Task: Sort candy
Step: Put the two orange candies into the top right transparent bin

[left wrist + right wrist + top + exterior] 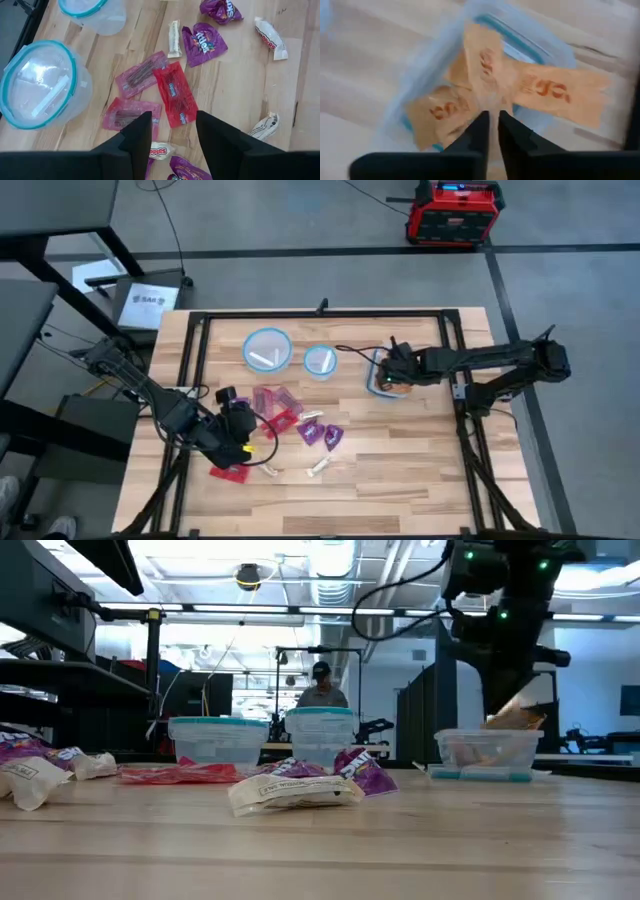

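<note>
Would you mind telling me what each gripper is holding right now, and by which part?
The right gripper pinches an orange packet by one end, over the rectangular container. The left gripper is open above the red packet, holding nothing.

Both arms are dark, jointed links with black cables along them, each ending in a tool of two flat, matte-black fingers (pixel 138 135), and small green lights, apparently indicators, glow on the right arm's upper housing.
</note>
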Controlling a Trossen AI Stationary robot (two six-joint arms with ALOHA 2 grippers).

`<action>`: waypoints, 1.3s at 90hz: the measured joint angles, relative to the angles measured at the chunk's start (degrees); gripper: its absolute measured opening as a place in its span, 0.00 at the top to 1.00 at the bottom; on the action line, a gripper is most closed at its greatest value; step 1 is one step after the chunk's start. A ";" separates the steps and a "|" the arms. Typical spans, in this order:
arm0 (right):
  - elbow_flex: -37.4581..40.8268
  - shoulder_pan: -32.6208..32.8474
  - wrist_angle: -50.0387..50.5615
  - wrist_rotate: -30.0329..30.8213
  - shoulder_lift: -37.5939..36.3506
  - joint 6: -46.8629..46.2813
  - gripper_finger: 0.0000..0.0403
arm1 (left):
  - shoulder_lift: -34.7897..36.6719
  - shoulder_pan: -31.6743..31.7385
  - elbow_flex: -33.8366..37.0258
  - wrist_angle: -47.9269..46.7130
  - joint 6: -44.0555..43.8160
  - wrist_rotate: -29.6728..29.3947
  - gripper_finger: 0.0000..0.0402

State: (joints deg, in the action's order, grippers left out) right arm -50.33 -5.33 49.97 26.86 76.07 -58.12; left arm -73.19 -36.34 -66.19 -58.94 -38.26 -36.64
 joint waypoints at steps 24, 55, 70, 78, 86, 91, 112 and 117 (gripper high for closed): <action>-1.71 0.04 9.35 -0.51 -2.59 5.97 0.66 | 0.00 0.00 0.01 -0.02 -0.52 0.29 0.65; -1.65 -1.77 18.92 7.45 -10.37 -2.51 0.50 | 0.00 0.00 0.02 -0.02 -0.50 0.48 0.65; 6.46 -5.76 10.85 7.75 -14.60 -5.06 0.45 | 0.00 0.00 0.02 -0.02 -0.53 0.50 0.65; 12.90 -7.29 3.38 7.13 -16.36 -6.81 0.45 | 0.00 0.00 0.02 -0.04 -0.52 0.52 0.65; 17.09 -8.38 -3.30 5.80 -17.47 -6.93 0.46 | 0.00 0.00 0.02 -0.04 0.03 0.52 0.65; 18.85 -8.83 -5.96 5.76 -17.84 -7.00 0.46 | 0.00 0.00 0.02 -0.04 0.32 0.52 0.65; 21.94 -10.64 -13.57 4.11 -18.05 -4.29 0.52 | 0.00 0.00 0.02 -0.04 0.46 0.52 0.65; 22.28 -10.52 -15.68 3.58 -18.03 -3.07 0.57 | 0.00 0.00 0.02 -0.07 0.48 0.52 0.65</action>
State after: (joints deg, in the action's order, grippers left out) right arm -28.04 -15.85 34.29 30.44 58.04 -61.19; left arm -73.19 -36.34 -66.17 -59.00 -37.78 -36.12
